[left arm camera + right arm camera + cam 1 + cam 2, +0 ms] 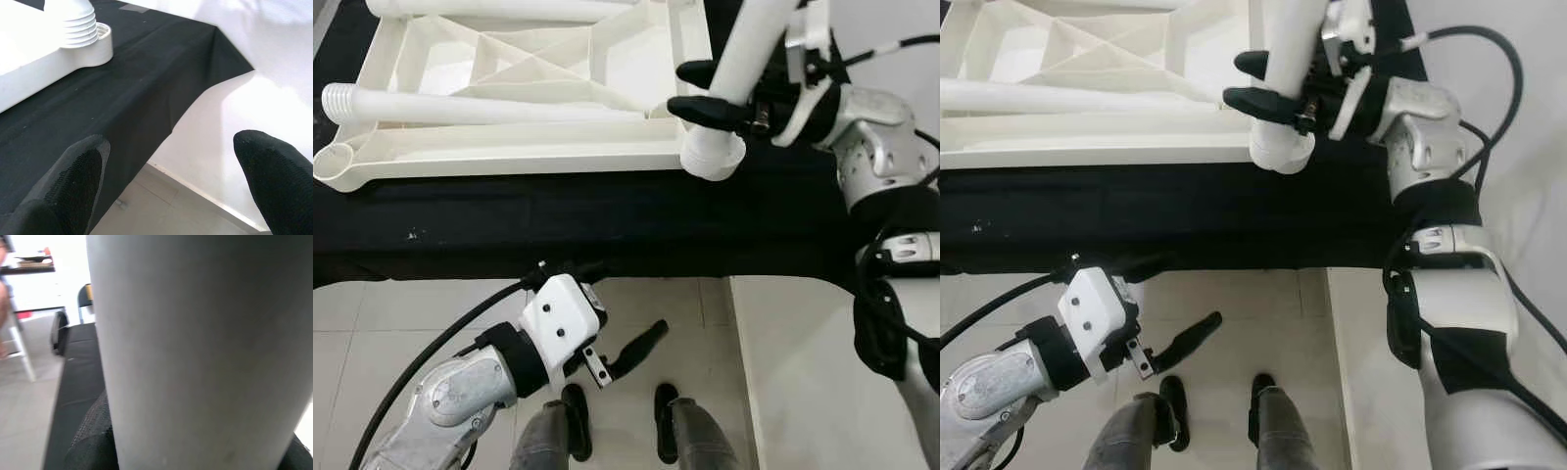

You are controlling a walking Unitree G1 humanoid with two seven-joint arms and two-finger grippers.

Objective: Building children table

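The left gripper [628,354] hangs low over the floor tiles, short of the black cloth [607,220], jaws wide and empty. Beyond it on the cloth lies the upturned tabletop [509,147], with a loose leg [460,106] resting across its ribs. The right gripper [697,90] holds a second leg [744,59] clamped between its fingers, the leg's lower end seated at the corner socket [715,157] just below the jaws. If the leg tilts in the grip, it may cross-thread or jam, or push the tabletop sideways.
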